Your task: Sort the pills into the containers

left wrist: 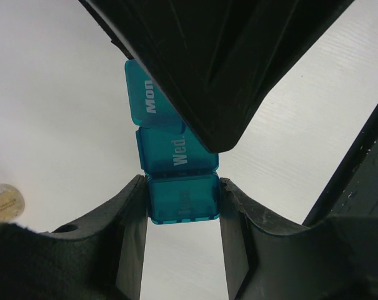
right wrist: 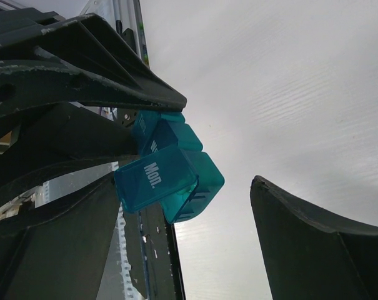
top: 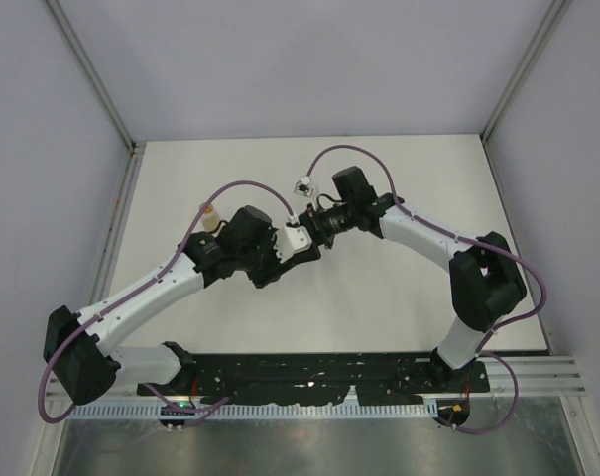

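We grip containers [left wrist: 176,156] by end cell, left gripper [left wrist: 184,200] jaws clamped on it, strip pointing 12 o'clock; right gripper [right wrist: 185,187] jaws wide, empty; risk: push on Mon lid [right wrist: 154,178] levers strip loose

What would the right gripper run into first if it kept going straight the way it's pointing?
Probably the teal containers, held by the left gripper: the Mon compartment sits between the right gripper's open jaws, so it would meet that first. Depth is hard to judge.
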{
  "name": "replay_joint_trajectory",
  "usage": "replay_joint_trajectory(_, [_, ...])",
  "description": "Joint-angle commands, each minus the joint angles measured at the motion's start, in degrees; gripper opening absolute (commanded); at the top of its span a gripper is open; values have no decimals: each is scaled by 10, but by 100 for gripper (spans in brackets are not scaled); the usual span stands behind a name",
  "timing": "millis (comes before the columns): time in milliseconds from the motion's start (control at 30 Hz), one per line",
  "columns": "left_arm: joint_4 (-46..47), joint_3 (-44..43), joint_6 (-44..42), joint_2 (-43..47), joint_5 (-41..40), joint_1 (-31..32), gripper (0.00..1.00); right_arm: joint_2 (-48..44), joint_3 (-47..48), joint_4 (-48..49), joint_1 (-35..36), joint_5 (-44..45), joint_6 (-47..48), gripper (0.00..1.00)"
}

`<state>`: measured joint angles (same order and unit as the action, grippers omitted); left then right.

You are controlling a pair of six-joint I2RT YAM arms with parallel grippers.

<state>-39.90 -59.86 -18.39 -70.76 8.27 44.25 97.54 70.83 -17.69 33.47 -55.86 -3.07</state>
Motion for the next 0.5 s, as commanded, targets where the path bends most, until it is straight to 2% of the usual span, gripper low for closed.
replay_joint_trajectory(0, [22,-9,4,5,-9,2,0,-10,9,-6,2,-15,20,88])
replay_joint_trajectory(100, [23,-7,4,6,-8,2,0,-27,9,-45,1,-1,60,92])
replay_joint_trajectory(367, [17,-10,5,11,3,2,0,-97,5,-141,-12,57,157,95])
replay_joint_trajectory(467, [16,-7,2,15,5,2,0,-111,31,-178,-24,68,170,95])
